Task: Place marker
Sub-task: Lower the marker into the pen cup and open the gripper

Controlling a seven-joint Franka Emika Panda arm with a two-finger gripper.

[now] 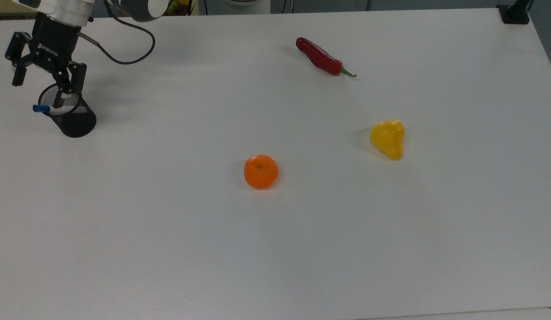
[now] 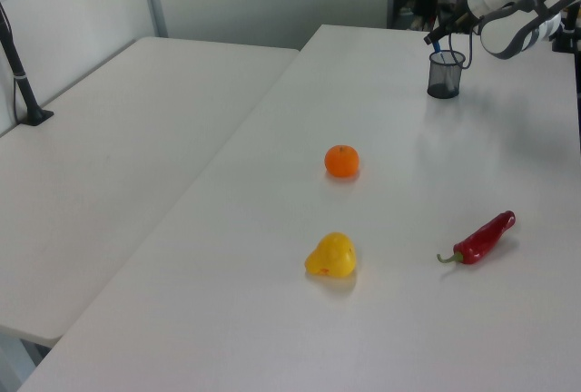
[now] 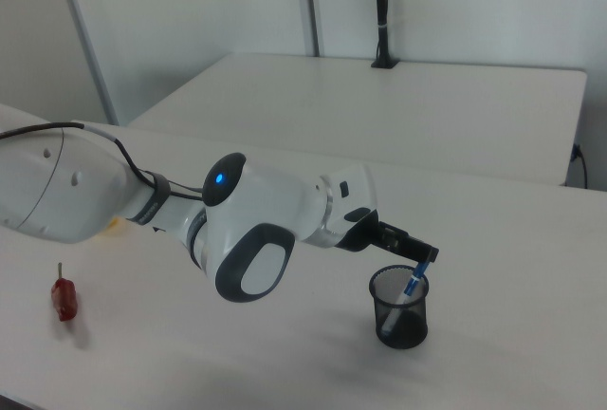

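Note:
The marker [image 1: 41,108] stands tilted inside a black mesh cup [image 1: 73,120] at the top view's far left, its blue cap poking over the rim. In the right view the marker [image 3: 413,283] leans against the inside of the cup [image 3: 399,309]. My gripper [image 1: 44,80] hangs just above the cup, open, with nothing between its fingers; it touches neither marker nor cup. In the left view the gripper [image 2: 445,29] sits above the cup [image 2: 445,75] at the table's far end.
A red chili [image 1: 322,57], a yellow pepper [image 1: 388,138] and an orange [image 1: 260,171] lie spread over the white table [image 1: 302,249]. A black cable [image 1: 124,49] loops from the arm beside the cup. A second table [image 2: 118,129] adjoins on the left view's left.

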